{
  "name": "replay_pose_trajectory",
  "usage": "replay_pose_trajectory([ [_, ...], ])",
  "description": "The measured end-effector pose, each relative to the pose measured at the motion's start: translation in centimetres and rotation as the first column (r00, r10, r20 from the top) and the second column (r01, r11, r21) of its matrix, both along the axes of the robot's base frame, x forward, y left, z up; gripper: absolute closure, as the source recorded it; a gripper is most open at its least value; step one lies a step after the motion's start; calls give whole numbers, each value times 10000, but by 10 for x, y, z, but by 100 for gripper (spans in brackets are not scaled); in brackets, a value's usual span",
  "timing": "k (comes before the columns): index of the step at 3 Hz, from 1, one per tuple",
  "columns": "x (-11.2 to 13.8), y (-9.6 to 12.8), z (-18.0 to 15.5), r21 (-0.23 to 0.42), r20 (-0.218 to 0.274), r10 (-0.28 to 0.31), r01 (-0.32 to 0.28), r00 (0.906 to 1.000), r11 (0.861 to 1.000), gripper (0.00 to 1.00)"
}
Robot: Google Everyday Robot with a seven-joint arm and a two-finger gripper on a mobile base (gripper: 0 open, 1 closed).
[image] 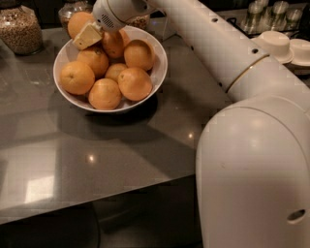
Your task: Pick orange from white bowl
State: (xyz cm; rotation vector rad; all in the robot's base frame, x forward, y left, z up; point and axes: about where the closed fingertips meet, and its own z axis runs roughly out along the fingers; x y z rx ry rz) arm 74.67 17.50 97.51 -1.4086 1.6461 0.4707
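Note:
The white bowl (157, 72) stands at the back left of the grey countertop and holds several oranges. My gripper (86, 35) reaches down from the long white arm to the bowl's far left rim, over the pile. One orange (78, 22) sits highest at the back, right against the gripper, above the rim. I cannot tell whether the gripper holds it. Other oranges (135, 83) lie lower in the bowl.
A glass jar of grain (19, 28) stands at the far left, and a second jar (72, 7) behind the bowl. Small white bowls (276, 43) and metal cups (271, 12) sit at the back right. My white arm body (252, 164) fills the right foreground. The countertop's front edge (97, 196) runs below.

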Motion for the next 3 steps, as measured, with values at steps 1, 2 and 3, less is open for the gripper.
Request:
replay_pose_trajectory([
  [1,-2,-1,1,76,147,13,-14,9999,10000,67],
  [2,-6,-5,7,233,392,53,-62,9992,9997,91],
  [3,-15,-16,18,489,658,46,-79,9978,9988,100],
])
